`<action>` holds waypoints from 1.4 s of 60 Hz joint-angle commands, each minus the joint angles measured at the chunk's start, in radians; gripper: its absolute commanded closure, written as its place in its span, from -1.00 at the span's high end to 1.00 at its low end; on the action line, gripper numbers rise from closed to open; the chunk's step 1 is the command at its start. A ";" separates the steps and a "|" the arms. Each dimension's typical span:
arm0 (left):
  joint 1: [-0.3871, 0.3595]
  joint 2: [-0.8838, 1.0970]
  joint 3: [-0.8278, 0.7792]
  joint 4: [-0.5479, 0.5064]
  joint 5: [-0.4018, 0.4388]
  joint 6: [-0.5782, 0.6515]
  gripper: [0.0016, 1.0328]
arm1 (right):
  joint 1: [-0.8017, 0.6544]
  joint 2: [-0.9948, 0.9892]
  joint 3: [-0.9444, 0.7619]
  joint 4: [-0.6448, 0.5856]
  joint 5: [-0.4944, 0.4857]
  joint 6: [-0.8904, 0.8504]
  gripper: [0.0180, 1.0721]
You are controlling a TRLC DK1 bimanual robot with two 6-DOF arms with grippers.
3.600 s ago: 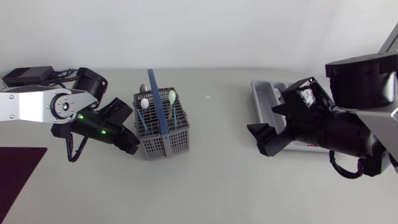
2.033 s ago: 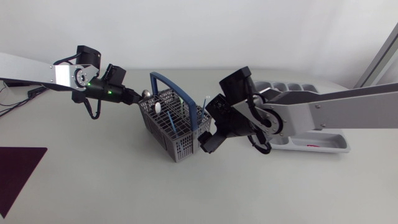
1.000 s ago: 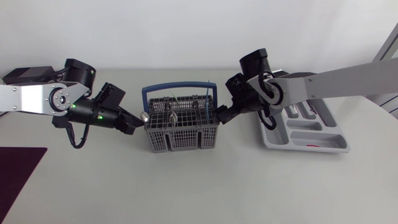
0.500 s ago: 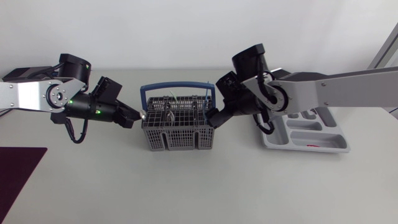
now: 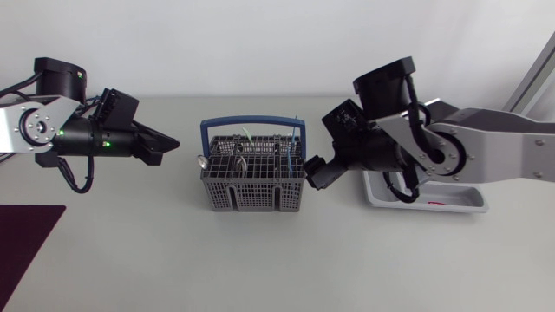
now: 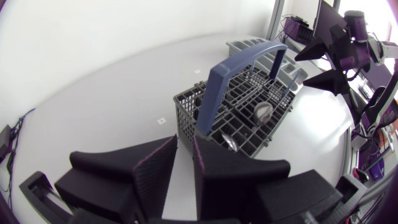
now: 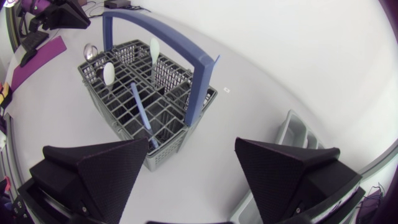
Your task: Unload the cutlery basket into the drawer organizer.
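Observation:
The grey cutlery basket with a blue handle stands mid-table. It holds a metal spoon, a blue utensil, a white spoon and a pale green spoon. My left gripper hangs left of the basket, clear of it. Its fingers are a narrow gap apart with nothing between them. My right gripper sits at the basket's right side, wide open and empty. The grey drawer organizer lies at the right, mostly hidden under my right arm.
A dark purple mat lies at the table's front left corner. Bare table stretches in front of the basket and between the basket and my left gripper.
My left gripper has pulled back leftward from the basket's left wall, its fingers parting slightly. My right arm has swung so its gripper sits lower beside the basket. The basket has shifted slightly to the right.

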 commanded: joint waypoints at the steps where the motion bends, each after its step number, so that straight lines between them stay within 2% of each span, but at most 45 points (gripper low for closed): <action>1: -0.004 -0.051 -0.050 -0.008 0.015 0.018 -0.14 | 0.020 -0.038 -0.029 -0.023 0.008 -0.013 0.90; 4: -0.012 -0.069 -0.061 -0.008 0.015 0.018 -0.14 | 0.034 -0.050 -0.033 -0.027 0.005 -0.014 0.90; 8: -0.027 -0.105 -0.085 -0.012 0.015 0.028 -0.02 | 0.051 -0.062 -0.036 -0.034 0.005 -0.014 0.90; 11: -0.048 -0.129 -0.105 -0.014 0.015 0.031 0.14 | 0.068 -0.061 -0.029 -0.037 0.003 -0.010 0.90; 16: -0.064 -0.149 -0.124 -0.016 0.015 0.037 0.26 | 0.091 -0.054 -0.023 -0.032 0.005 -0.002 0.89; 21: -0.082 -0.161 -0.138 -0.020 0.017 0.039 0.45 | 0.109 -0.036 -0.010 -0.027 0.005 0.004 0.78; 30: -0.113 -0.186 -0.161 -0.020 0.017 0.041 0.62 | 0.112 -0.008 -0.005 -0.012 0.003 0.006 0.78; 35: -0.124 -0.197 -0.165 -0.022 0.017 0.041 0.62 | 0.112 0.004 -0.011 0.000 0.005 0.002 0.78; 37: -0.127 -0.204 -0.165 -0.023 0.017 0.039 0.75 | 0.112 0.008 -0.013 0.005 0.003 -0.001 0.78; 39: -0.128 -0.209 -0.167 -0.023 0.017 0.039 0.78 | 0.112 0.011 -0.014 0.009 0.003 -0.001 0.78; 46: -0.128 -0.224 -0.168 -0.028 0.017 0.037 0.78 | 0.112 0.015 -0.011 0.011 0.005 -0.004 0.78; 53: -0.128 -0.235 -0.168 -0.034 0.017 0.034 0.79 | 0.118 0.031 0.000 0.011 0.005 -0.007 0.61; 55: -0.128 -0.238 -0.168 -0.035 0.017 0.033 0.85 | 0.122 0.038 0.001 0.011 0.006 -0.007 0.60; 69: -0.133 -0.244 -0.173 -0.040 0.017 0.033 0.87 | 0.138 0.077 0.013 0.035 0.011 -0.014 0.13; 79: -0.134 -0.247 -0.174 -0.042 0.017 0.033 0.87 | 0.135 0.113 0.035 0.051 0.014 -0.025 -0.06; 84: -0.133 -0.249 -0.176 -0.042 0.017 0.033 0.87 | 0.135 0.128 0.047 0.055 0.020 -0.028 -0.08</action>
